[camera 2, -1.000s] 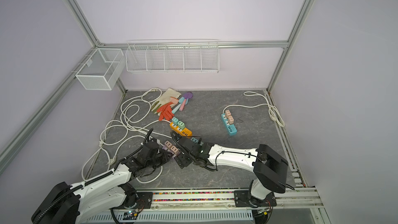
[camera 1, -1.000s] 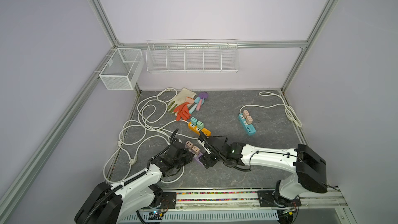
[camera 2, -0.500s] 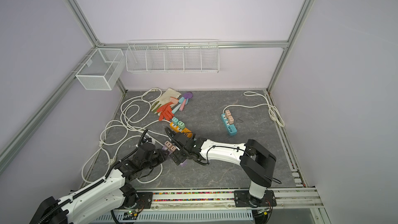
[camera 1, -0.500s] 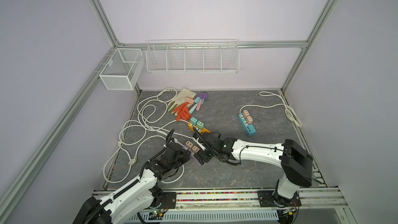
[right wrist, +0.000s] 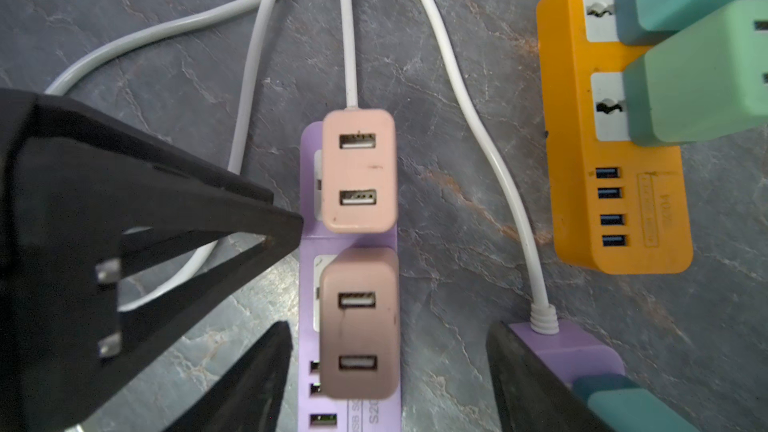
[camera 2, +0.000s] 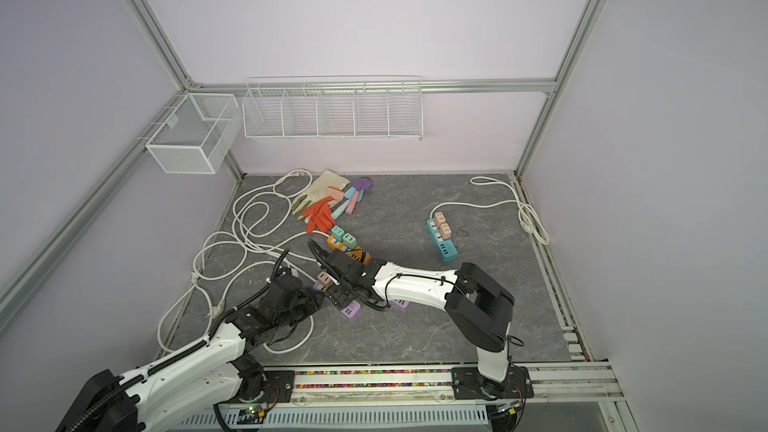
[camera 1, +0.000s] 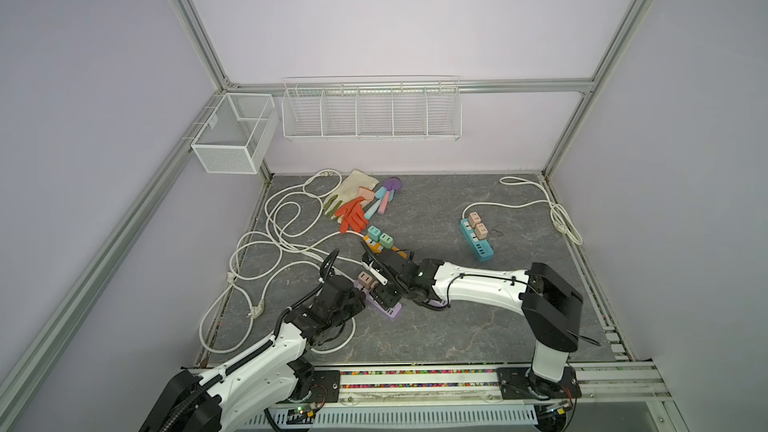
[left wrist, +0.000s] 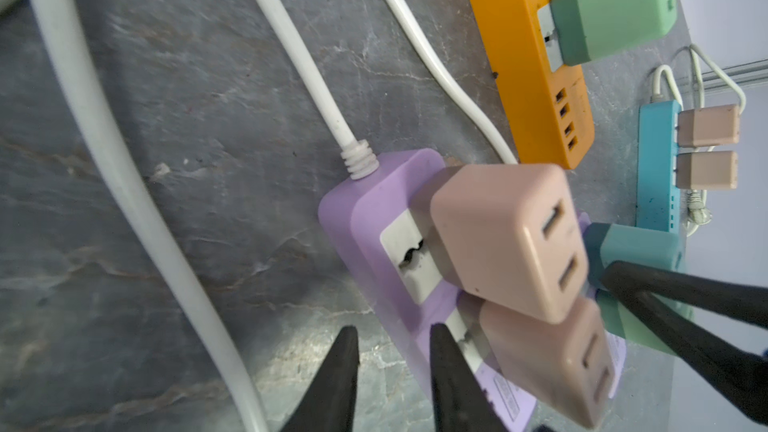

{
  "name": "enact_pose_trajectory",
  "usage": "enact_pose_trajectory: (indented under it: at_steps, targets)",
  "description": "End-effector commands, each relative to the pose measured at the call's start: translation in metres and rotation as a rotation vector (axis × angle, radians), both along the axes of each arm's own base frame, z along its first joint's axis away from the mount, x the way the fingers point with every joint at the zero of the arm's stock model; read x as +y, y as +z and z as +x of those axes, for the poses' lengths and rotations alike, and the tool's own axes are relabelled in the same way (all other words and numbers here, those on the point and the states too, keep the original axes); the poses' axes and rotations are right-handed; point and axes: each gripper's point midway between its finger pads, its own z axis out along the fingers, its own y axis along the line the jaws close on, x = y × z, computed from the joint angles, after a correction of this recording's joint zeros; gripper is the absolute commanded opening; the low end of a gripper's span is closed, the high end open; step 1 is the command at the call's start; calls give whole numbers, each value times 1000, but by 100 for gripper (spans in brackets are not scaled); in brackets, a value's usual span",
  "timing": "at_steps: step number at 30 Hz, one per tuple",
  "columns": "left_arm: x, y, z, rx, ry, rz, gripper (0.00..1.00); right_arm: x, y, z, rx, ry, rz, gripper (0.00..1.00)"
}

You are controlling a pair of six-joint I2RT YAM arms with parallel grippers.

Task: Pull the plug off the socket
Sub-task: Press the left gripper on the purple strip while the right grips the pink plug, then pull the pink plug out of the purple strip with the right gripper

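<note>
r tool wide astride pink plug, no contact; l tool barely ajar, empty, by purple strip edge.

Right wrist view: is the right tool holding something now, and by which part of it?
Nothing yet. The right tool stands open astride the pink plug nearest the USB ports of the purple strip, with gaps on both sides.

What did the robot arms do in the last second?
The right arm's fingers slid left over the purple power strip and now straddle the darker pink plug, not gripping yet. The left arm's fingers stayed at the strip's edge. The strip itself stayed put.
</note>
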Motion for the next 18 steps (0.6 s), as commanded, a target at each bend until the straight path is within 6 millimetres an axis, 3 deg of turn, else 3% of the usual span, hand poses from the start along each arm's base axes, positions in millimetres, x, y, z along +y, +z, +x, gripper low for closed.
enact_pose_trajectory:
  at_steps: [1,18]
  targets:
    - [-7,7,9,-25,13,-27,32,0,-5,5,-2,16,-33,71]
    - [-12,-6,10,2,7,-41,32,9,-23,4,31,54,-52,43]
